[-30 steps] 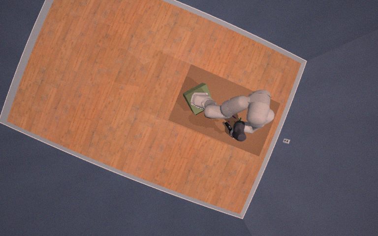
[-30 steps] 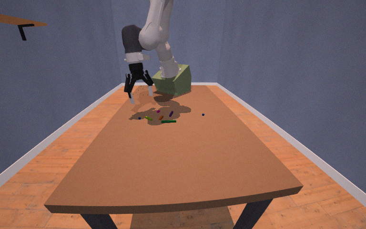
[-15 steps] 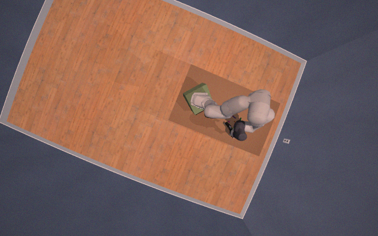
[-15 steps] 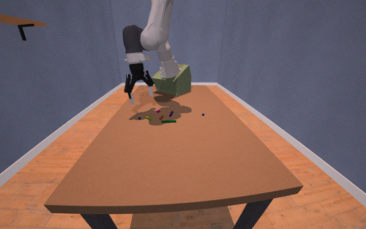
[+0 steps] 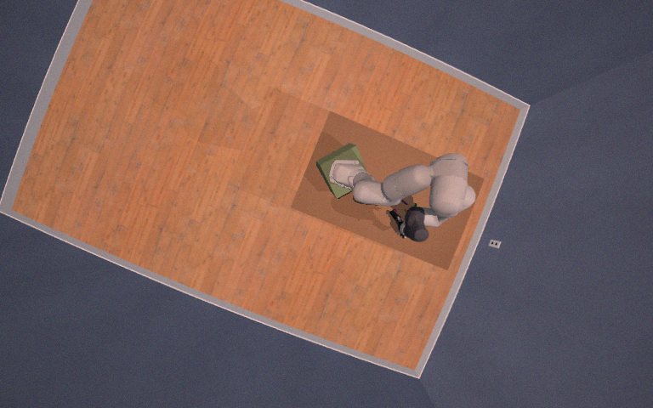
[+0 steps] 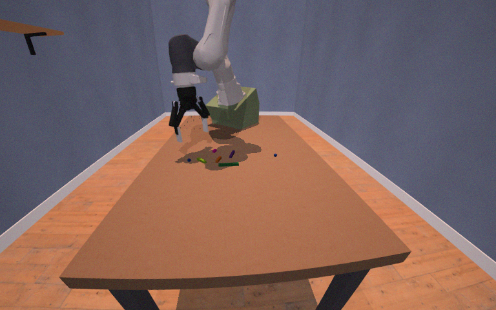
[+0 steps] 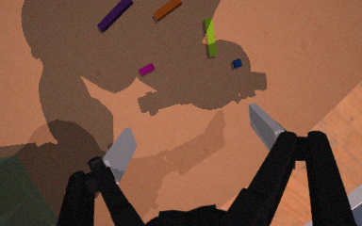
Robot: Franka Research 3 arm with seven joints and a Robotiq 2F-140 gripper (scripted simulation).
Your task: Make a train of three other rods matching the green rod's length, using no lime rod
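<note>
And the hand [image 5: 397, 223] [image 6: 192, 135] [image 7: 189, 126] hangs wide open at upper left of the exterior frame, above the bench [image 5: 337, 212] [image 6: 234, 226] [image 7: 184, 198]

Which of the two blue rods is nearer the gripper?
The blue rod beside the lime rod, at; the other blue rod lies alone, far across the table, beyond the purple rod.

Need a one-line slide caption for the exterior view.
Open end effector above the table, loose rods scattered, no train built.
</note>
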